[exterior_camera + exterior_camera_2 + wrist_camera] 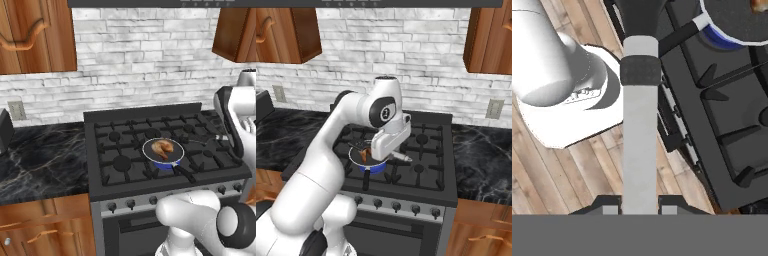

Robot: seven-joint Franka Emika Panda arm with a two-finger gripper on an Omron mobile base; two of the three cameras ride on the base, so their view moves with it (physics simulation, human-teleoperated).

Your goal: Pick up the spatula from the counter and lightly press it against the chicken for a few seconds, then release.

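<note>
Spatula (pixel 640 150) sits clamped in the tool (pixel 640 207); chicken (pixel 162 146) lies in the pan (pixel 162 164).

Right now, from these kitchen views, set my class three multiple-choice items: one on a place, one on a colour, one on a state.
1. Where does the chicken lie? A on a plate; B in the pan on the stove; C in a sink.
2. What colour is the pan's outer wall? A red; B green; C blue.
3. How is the gripper? A open and empty; B shut on the spatula; C shut on a spoon.
Answers: 1 B, the chicken sits inside the pan's rim. 2 C, blue shows below the rim. 3 B, the spatula's grey handle runs up from between the fingertips.
</note>
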